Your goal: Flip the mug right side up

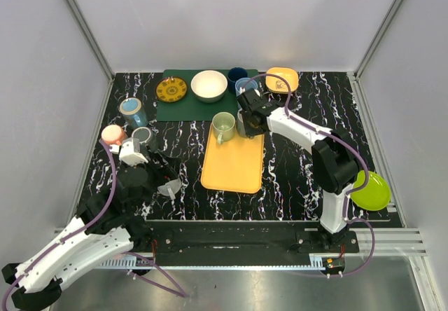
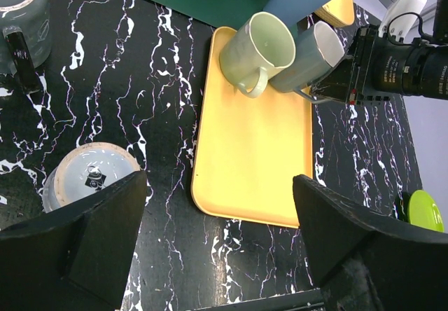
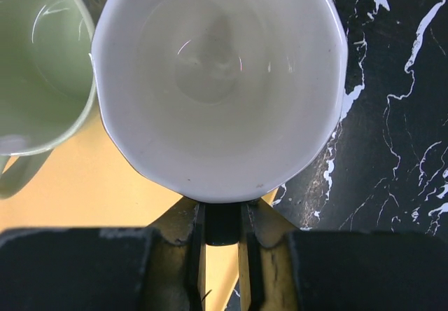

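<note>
- At the far right corner of the yellow tray [image 1: 234, 167], the right gripper [image 3: 222, 216] is clamped on the dark handle of the mug [image 3: 217, 80], fingers pressed in from both sides.
- Right arm reaches forward and leftward from its base, elbow raised, wrist pointing down over the tray corner.
- Left gripper [image 2: 218, 179] hangs wide apart with nothing between the fingers, high over the left part of the table [image 1: 294, 178]; left arm is folded back toward the near left corner.
- An upside-down grey cup [image 2: 91, 178] sits just beside the left finger.
- Table is black marble with white veins; a dark green mat [image 1: 196, 108] lies at the far edge with a white bowl [image 1: 208, 85] and a patterned yellow plate [image 1: 171, 90] on it.
- A lime plate [image 1: 371, 190] lies near the right edge.
- Pale grey panel walls [image 1: 245, 17] enclose the table on three sides.
- Mug is mouth-up, white inside, grey-blue outside, directly ahead of the right fingertips, handle toward the gripper.
- It straddles the tray edge, just beside a pale green mug [image 2: 255, 52] standing on the tray; cannot tell whether they touch.
- Cannot tell whether the mug's base rests on the tray or is lifted.
</note>
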